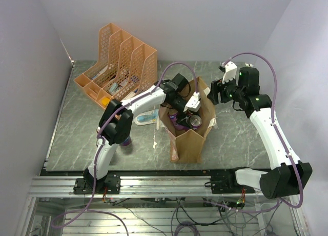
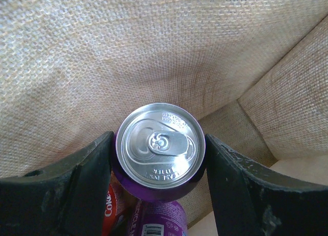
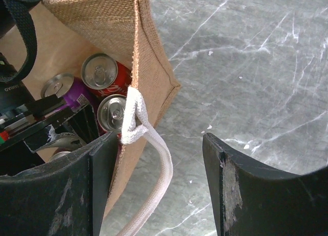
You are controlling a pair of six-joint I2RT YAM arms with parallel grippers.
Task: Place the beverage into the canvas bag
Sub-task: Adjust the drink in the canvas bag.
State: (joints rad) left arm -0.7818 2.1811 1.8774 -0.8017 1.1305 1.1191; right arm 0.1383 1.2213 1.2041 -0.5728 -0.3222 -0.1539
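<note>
Top external view: canvas bag (image 1: 187, 143) standing up on the grey stone table (image 1: 77, 138), mouth open, right in the middle between the two arms. Left gripper (image 1: 192, 106) reaching down into the open mouth from the left side. Right gripper (image 1: 214, 94) just beside the right rim of the bag, outside it. Orange mesh file organiser (image 1: 118, 59) well apart at the back left. Left wrist view: purple can (image 2: 160, 146) with a shiny silver top sitting tight between the two black fingers (image 2: 66, 195), both sides touched, so clamped on the can. Rough tan cloth walls of the bag all around, so already inside the bag, up above the other cans. Under it, a red can (image 2: 108, 208) and a second purple can (image 2: 156, 220), both lower down. Right wrist view: two black fingers wide apart, holding nothing. Corner of the bag close by the left one, and a white strap handle (image 3: 151, 164) hanging down in the gap. Bare grey table under the other finger. Inside the bag from here: the red can standing up, a silver-topped can (image 3: 113, 113) beside it near the strap, and the purple can further in, next to the black parts of the other arm.
</note>
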